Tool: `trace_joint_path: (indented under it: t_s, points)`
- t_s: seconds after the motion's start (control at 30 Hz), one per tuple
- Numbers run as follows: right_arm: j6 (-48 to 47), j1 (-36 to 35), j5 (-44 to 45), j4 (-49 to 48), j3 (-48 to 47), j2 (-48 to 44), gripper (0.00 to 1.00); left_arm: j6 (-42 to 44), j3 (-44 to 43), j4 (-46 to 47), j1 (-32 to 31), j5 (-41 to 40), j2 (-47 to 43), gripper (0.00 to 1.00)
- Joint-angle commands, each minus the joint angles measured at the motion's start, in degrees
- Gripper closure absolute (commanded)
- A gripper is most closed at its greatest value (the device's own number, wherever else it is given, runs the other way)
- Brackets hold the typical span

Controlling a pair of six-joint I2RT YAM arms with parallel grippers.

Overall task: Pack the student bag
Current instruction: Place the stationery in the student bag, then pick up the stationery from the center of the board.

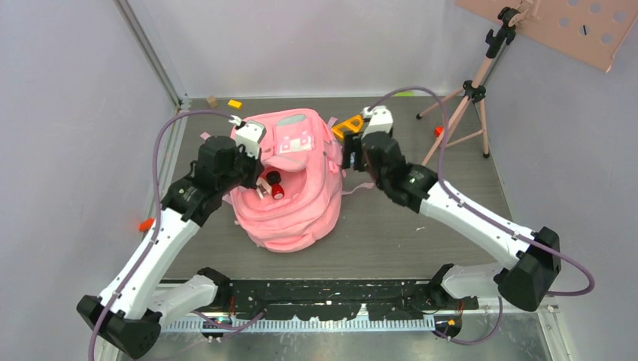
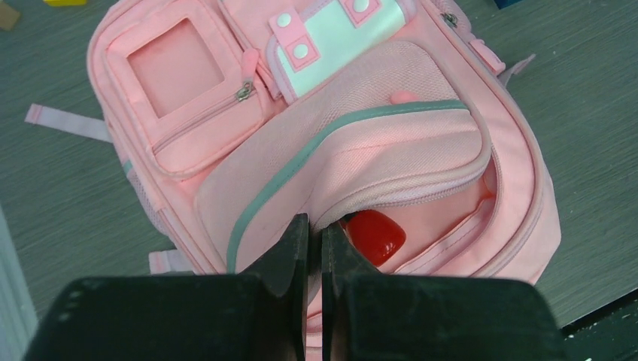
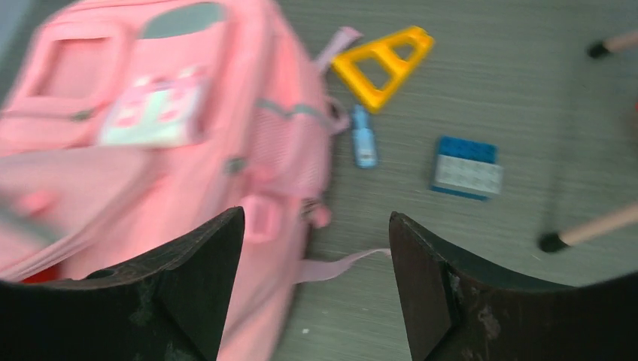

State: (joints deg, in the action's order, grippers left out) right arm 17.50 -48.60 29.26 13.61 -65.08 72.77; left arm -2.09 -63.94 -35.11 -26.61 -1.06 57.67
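The pink student bag lies in the middle of the table with its main compartment gaping open. My left gripper is shut on the zipper edge of the bag's top flap and holds it up. Under that flap a glossy red object lies inside the bag; from above the red object shows in the opening. My right gripper is open over the table at the bag's right side, above a loose pink strap, with nothing between its fingers.
To the right of the bag lie a yellow triangle frame, a small light-blue item and a blue block. A tripod stands at the back right. A yellow brick and a wooden block lie at the back.
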Motion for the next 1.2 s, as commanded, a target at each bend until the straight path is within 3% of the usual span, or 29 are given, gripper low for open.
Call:
trace_joint_path:
  t_s: [0.0,0.13,0.27,0.6,1.17]
  points:
    - [3.78,10.91,-6.50,9.62,-3.46,2.84,0.25,1.21,-2.85,-3.25,0.95,-6.31,-8.40,1.00]
    - [4.73,18.57,-12.25,10.26,-4.79,8.91,0.28,1.12,-3.50,-7.42,0.95,-5.82,-11.38,1.00]
    - [3.15,21.44,-14.69,10.24,-8.19,17.31,0.32,0.97,-3.48,-8.74,0.95,-4.67,-12.28,1.00]
    - [-0.65,21.86,-19.11,15.27,-22.81,39.09,0.44,0.05,-2.86,-6.93,0.95,-4.72,-11.72,1.00]
    - [-2.01,21.79,-22.27,19.04,-37.02,53.58,0.47,0.64,-2.31,-5.32,0.95,-1.89,-10.11,1.00]
